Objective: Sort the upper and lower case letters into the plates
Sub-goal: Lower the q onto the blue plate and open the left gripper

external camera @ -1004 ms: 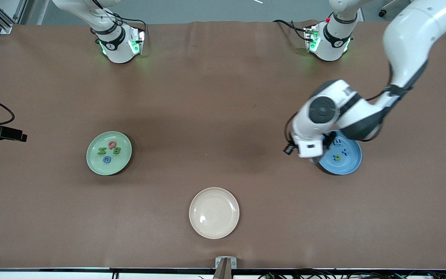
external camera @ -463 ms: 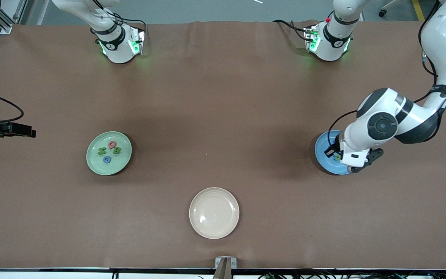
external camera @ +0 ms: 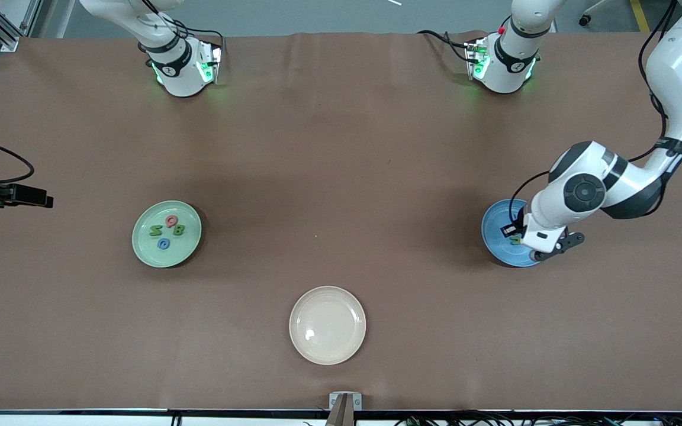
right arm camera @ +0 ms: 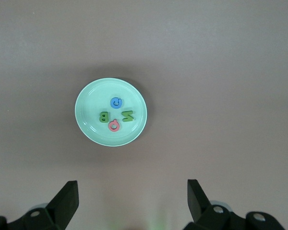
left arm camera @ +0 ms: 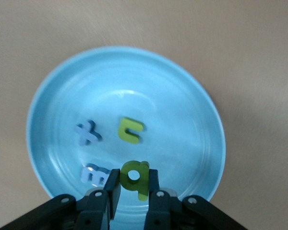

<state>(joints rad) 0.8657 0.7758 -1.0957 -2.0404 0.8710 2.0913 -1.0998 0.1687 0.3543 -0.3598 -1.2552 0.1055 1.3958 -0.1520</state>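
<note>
The blue plate (external camera: pixel 494 232) lies toward the left arm's end of the table. My left gripper (external camera: pixel 517 240) hangs low over it, shut on a green lowercase q (left arm camera: pixel 133 175). In the left wrist view the left gripper (left arm camera: pixel 133 181) is over the plate (left arm camera: pixel 182 120), which holds a blue x (left arm camera: pixel 88 132), a green letter (left arm camera: pixel 130 130) and a blue m (left arm camera: pixel 93 173). The mint plate (external camera: pixel 145 247) holds red Q (external camera: pixel 170 220), green B (external camera: pixel 179 230), green N (external camera: pixel 155 230) and blue G (external camera: pixel 164 243). My right gripper (right arm camera: pixel 132 186) is open and empty, high up, with the mint plate (right arm camera: pixel 89 96) below it.
An empty cream-beige plate (external camera: pixel 327 325) sits nearer the front camera, midway between the two plates. Both arm bases (external camera: pixel 184 65) stand along the table's back edge.
My left arm swung from beside the blue plate to over it, carrying the green q, and has lowered well down. The right arm has barely shifted.
</note>
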